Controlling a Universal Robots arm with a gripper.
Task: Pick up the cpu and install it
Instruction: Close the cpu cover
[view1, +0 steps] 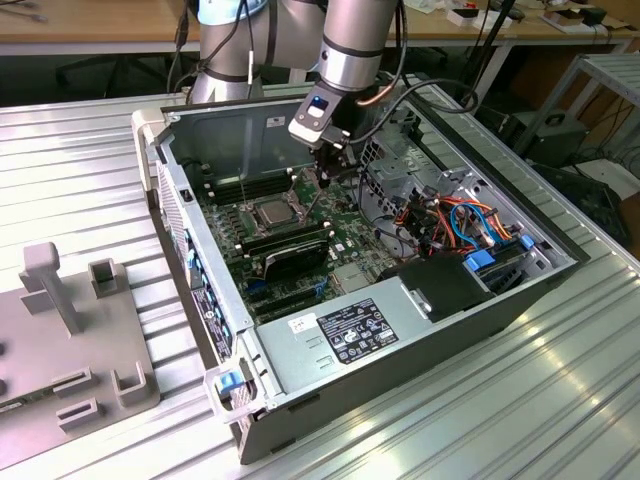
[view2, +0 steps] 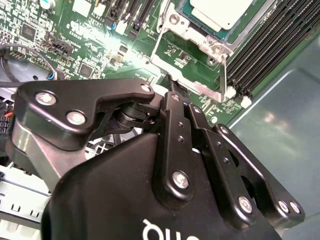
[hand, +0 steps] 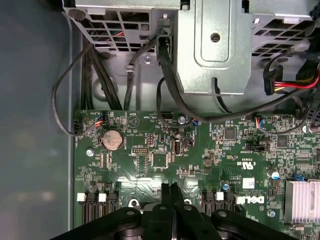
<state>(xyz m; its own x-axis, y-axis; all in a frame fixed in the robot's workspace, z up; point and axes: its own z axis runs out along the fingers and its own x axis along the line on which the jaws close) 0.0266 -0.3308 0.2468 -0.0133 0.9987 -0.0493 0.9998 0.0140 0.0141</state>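
In the first wrist view the gripper (hand: 172, 192) has its jaws pressed together. No gap shows and there is nothing between them, so it holds no part. The tips hang over the board (hand: 160, 160), above a green stretch of small chips and connectors. I cannot tell whether they touch it.

A little farther off, in the second wrist view, the cpu (view2: 220, 11) lies flat in its socket with its silver top up. The metal frame (view2: 192, 57) stands open beside it and a thin lever (view2: 223, 70) stands at the side. The exterior view agrees: the cpu (view1: 275, 212) sits mid-board, and the gripper is near it toward the exterior view's right, clearly apart.

I judge the pick and the seating done, and the work is at the tail of the install. The frame is not clamped down. Securing it would call for a steady push with the closed tips on that slim lever. The push must stay clear of the chip's top and of the RAM (view1: 288, 240) just beside the socket. A slip there could scrape the board.

Beyond stand the case (view1: 215, 125) wall and the ribbed table (view1: 560, 400).
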